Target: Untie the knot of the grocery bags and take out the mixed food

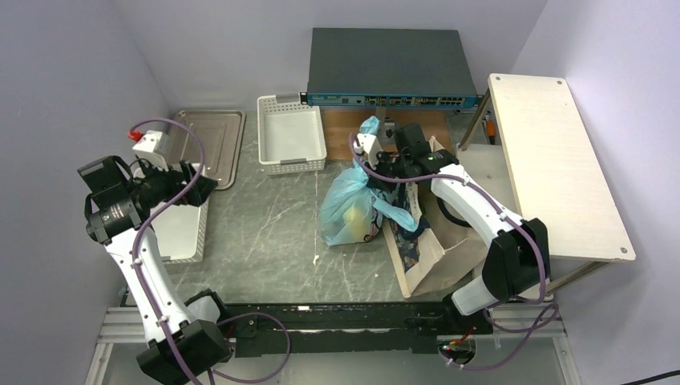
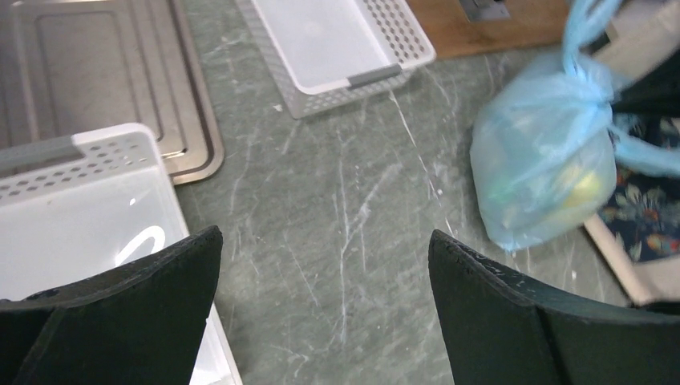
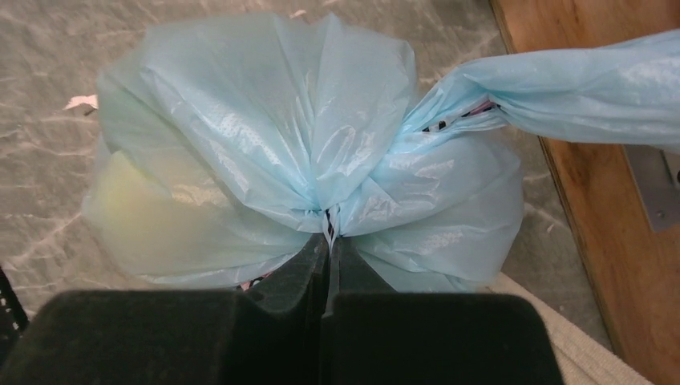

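Table (image 1: 265, 233) grey marble, walls (image 1: 72, 64) lilac: two baskets (image 1: 290, 132), one tray (image 1: 216, 144), one tote (image 1: 433, 257), one blue bag (image 1: 349, 208). My right gripper (image 3: 329, 241) pinches its knot (image 3: 329, 218); my left gripper (image 2: 325, 249) wide, empty.

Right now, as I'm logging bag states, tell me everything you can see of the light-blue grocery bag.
The grocery bag is thin, crinkly, translucent light-blue plastic, bulging and tied shut. Its gathered top bunches at the knot, where the right pincer is shut on the plastic; one loose handle tail stretches away. Something yellowish shows through the side. The bag seems to hang over the grey table, against the beige tote.
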Motion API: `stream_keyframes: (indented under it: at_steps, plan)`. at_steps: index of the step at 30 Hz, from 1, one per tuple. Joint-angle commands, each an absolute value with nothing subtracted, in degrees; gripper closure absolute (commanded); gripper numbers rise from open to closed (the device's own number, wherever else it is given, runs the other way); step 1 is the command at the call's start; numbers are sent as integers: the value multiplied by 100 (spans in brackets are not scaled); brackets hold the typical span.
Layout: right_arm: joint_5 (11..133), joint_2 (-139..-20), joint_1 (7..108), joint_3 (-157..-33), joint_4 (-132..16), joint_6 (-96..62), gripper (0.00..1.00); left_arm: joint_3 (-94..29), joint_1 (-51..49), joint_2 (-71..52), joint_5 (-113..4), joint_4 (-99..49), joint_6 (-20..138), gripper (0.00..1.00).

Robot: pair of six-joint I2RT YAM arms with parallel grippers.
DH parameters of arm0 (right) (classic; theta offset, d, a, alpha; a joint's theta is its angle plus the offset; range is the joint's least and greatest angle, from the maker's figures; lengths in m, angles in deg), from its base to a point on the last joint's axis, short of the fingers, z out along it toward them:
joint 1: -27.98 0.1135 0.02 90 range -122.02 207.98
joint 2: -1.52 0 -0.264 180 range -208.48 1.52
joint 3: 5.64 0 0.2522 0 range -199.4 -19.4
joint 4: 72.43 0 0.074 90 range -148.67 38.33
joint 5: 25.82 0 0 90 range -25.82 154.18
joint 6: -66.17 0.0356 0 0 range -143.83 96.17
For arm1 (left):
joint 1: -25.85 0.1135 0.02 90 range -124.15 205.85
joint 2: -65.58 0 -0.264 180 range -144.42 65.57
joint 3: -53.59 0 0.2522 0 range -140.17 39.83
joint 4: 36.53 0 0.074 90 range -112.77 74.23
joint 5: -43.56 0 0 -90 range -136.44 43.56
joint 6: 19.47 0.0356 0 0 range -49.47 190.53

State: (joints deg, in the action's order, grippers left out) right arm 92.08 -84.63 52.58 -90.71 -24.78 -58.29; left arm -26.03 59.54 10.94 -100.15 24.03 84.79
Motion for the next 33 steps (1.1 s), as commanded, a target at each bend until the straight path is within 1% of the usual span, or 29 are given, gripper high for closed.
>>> stream_keyframes:
  at_steps: [1,5,9,13,16,20,22,25,27,29,31,33]
  plan:
    - [9611,-8263,5937,-9726,-2697,-5347,100,-2913,5654,1115,-10682,3339,9962,1]
    - [9623,-8091,6802,-9534,-3695,-4499,100,-2877,5490,1188,-10930,3899,10670,1]
    - [8850,-8400,7408,-9442,-4379,-3557,100,-2755,5291,1210,-11089,4278,11063,1]
    - [8057,-8749,7519,-9390,-4819,-2321,100,-2491,4956,1314,-10918,4339,11234,3]
    - [7931,-8891,7564,-9322,-4981,-1640,99,-2148,4756,1514,-10866,4173,11269,4]
    - [8833,-8990,7563,-9330,-4639,-1469,59,-1728,4452,1746,-10724,4010,11531,6]
    - [8993,-8776,7471,-9158,-4602,-1678,46,-1601,4266,1823,-10696,3991,11768,7]
    - [9335,-8488,7102,-9146,-4385,-1881,37,-1467,3987,1928,-10780,3859,12051,9]
    - [9372,-8409,6898,-9280,-4092,-2156,36,-1309,3674,2033,-10701,3257,11726,11]
    - [9160,-8407,6795,-9323,-3878,-2529,35,-1125,3267,2084,-10489,2520,11380,14]
    - [9102,-8466,6746,-9275,-3816,-2793,36,-950,2708,1988,-9952,1759,11072,18]
    - [9134,-8554,6753,-9197,-3873,-2924,36,-963,1929,1699,-9329,1360,11137,24]
